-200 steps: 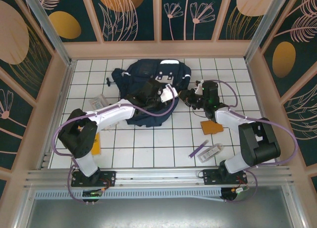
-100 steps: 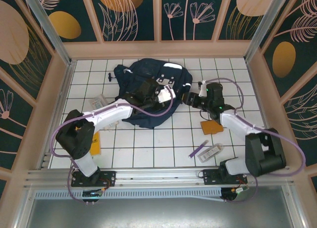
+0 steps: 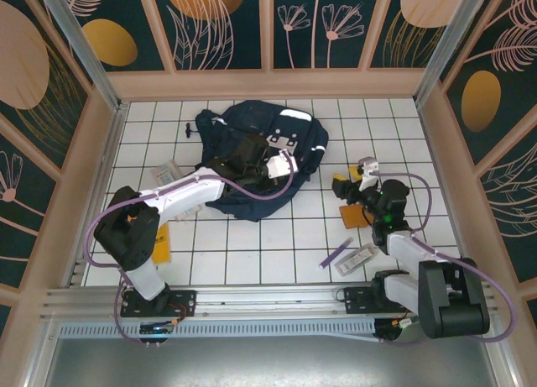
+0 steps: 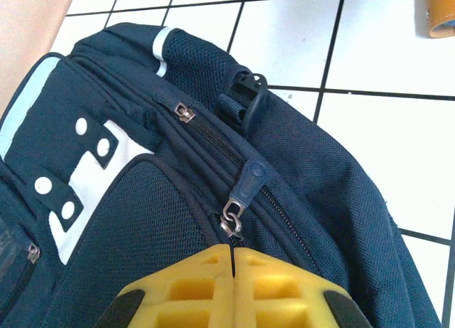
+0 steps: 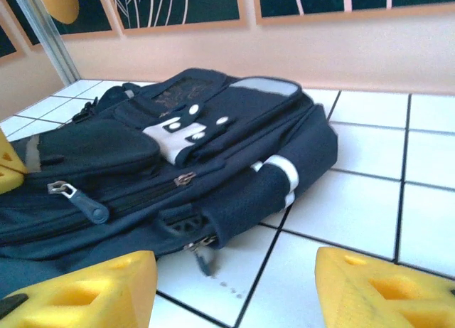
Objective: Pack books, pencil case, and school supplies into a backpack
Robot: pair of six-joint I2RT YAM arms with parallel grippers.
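The navy backpack lies flat at the back middle of the table. My left gripper rests on it, shut at the main zipper. In the left wrist view the yellow fingertips meet right at the metal zipper slider, whose blue pull points away. My right gripper stands open to the right of the backpack, with tile and the backpack's edge showing between its fingers. The orange book lies partly under my right arm. The yellow book lies under my left arm. The purple pen and a clear pack lie at the front right.
Another clear pack lies left of the backpack. Pale-framed dark walls close the table at the back and both sides. Open white tiles stretch between the two arms in front of the backpack.
My right gripper has opened, let go of the backpack's right edge, and drawn back to the right and nearer. The backpack shifted slightly. My left gripper stays shut on it.
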